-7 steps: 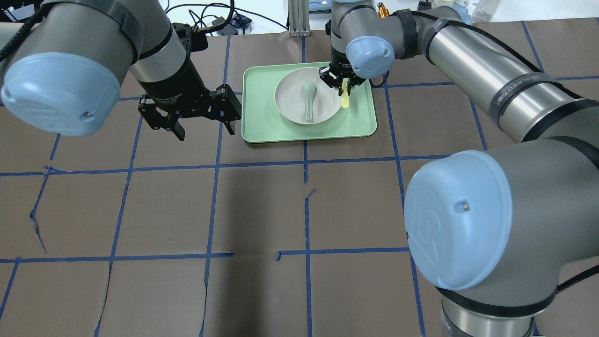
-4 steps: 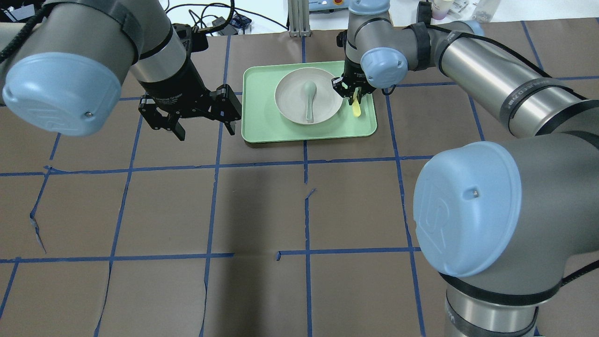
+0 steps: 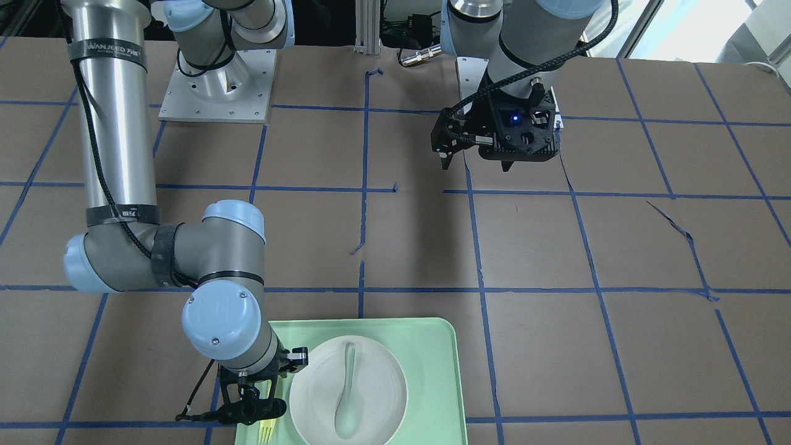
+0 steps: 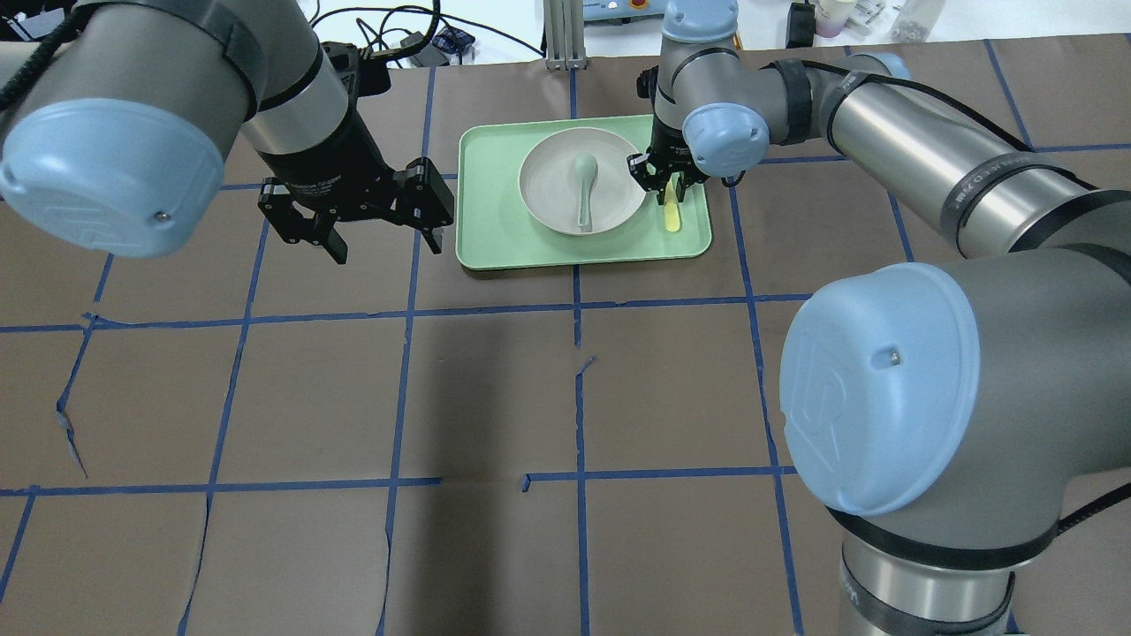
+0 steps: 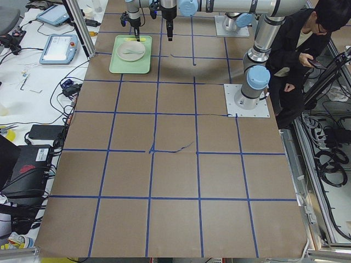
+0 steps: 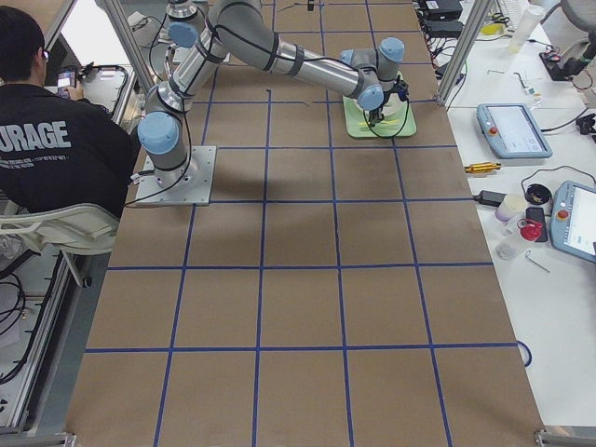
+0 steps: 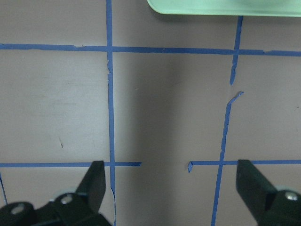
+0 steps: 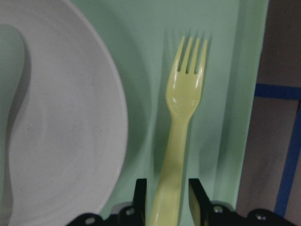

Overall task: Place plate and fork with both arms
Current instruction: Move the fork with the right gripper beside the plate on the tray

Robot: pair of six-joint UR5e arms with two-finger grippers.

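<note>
While releasing fork [image 8: 181,141]: likely the placing step, with both things, plate [image 4: 541,199] and fork, already set on tray [image 4: 495,243]
Right gripper [image 8: 167,202]: opening, still narrow around fork handle, tines pointed forward along tray; fork resting on tray floor
Fork place: narrow strip of tray right of plate, between plate rim and tray's right lip
Left gripper [image 4: 389,252]: spread wide, holding nothing, hovering above table [image 4: 353,397] left of tray
Plate load: grey-green spoon [image 4: 583,194] lying in plate
Next move: probably lift straight up
Edges: plate rim close on left, raised tray lip close on right; little sideways slack
Open room: wide stretch of table near side and right of tray, enough for retreat by judgement
</note>
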